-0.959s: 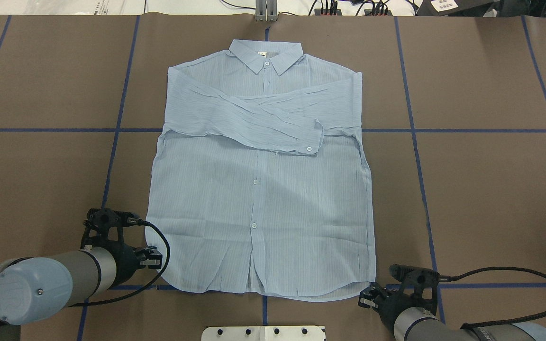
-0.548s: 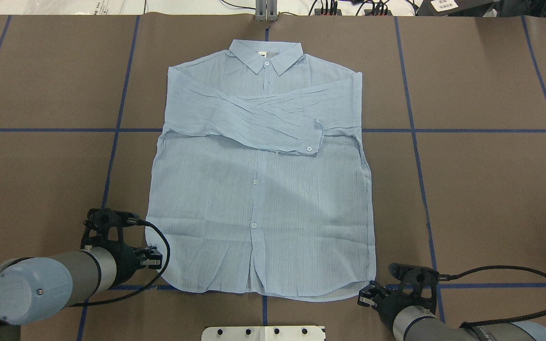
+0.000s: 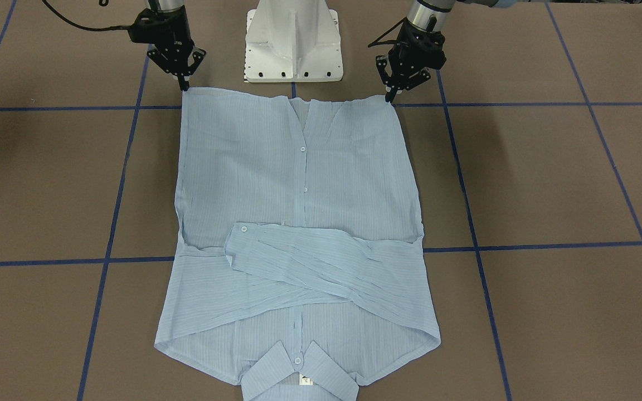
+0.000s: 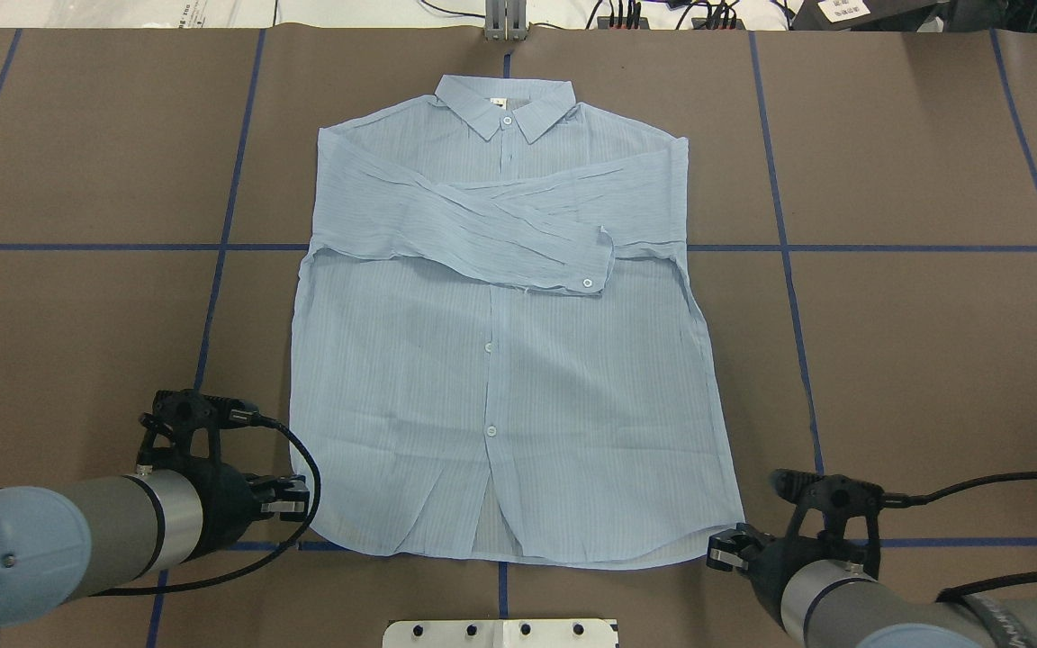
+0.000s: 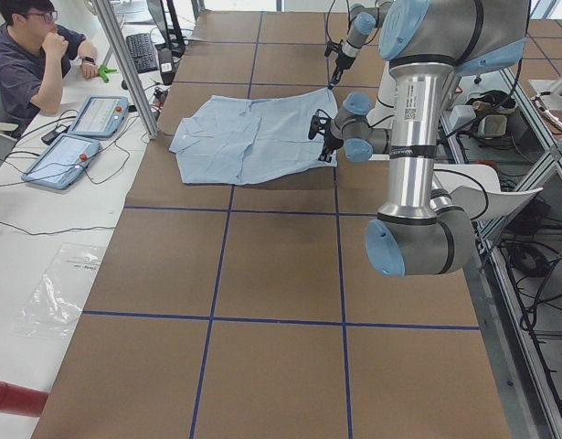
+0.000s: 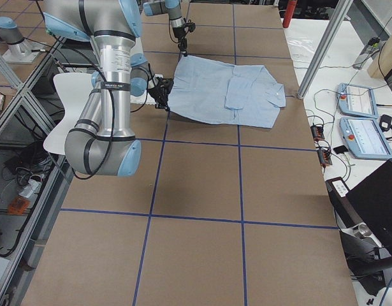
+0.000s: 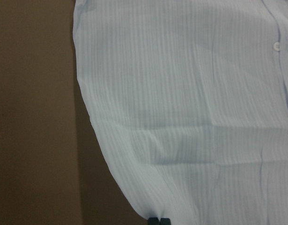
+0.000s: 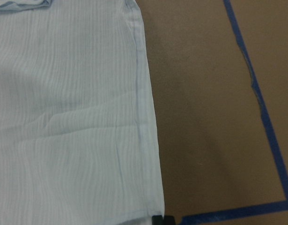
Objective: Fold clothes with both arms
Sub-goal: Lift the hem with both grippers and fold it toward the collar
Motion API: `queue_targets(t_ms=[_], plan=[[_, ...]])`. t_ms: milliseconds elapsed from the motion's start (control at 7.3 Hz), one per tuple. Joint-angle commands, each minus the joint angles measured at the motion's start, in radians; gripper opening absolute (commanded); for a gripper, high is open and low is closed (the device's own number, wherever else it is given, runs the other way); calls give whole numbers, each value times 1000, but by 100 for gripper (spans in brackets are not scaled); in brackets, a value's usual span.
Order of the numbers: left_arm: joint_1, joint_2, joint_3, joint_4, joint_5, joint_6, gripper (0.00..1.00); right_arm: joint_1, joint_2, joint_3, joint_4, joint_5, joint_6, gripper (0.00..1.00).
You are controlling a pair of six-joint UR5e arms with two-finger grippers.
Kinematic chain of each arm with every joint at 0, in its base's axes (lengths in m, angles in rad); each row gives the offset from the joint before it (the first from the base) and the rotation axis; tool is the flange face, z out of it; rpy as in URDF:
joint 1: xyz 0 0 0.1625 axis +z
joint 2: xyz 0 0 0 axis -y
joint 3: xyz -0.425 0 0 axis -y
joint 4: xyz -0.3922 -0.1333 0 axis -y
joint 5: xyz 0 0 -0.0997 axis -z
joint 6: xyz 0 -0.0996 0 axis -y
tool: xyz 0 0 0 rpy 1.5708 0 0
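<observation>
Shirt hem wider and tauter than before — left fingers, right fingers clamped on its corners.

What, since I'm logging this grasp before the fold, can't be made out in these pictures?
The print on the neck label: too small in the front-facing view.
The lower sleeve's cuff: hidden under the upper sleeve in the overhead view.
How much of the shirt hem each one grips: the wrist views' bottom edges cut off the left gripper and right gripper at the fingertips.
</observation>
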Motion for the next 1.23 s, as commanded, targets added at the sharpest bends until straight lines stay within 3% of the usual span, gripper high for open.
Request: queue_targets(t_ms=[0, 137, 274, 548, 822, 1096], plan=[[-8, -7, -280, 261, -108, 2, 0, 10, 42, 312, -345, 129, 1, 0], [-14, -28, -421, 422, -188, 40, 0, 46, 151, 334, -459, 184, 0, 0], [-81, -117, -442, 523, -245, 101, 0, 108, 254, 334, -550, 245, -3, 0], [-195, -313, -298, 641, -265, 223, 0, 232, 417, 279, -655, 263, -136, 0], [-349, -386, -145, 635, -269, 336, 0, 396, 462, 213, -644, 267, -311, 0], [-444, -452, -27, 618, -267, 377, 0, 563, 543, 52, -577, 316, -394, 0]])
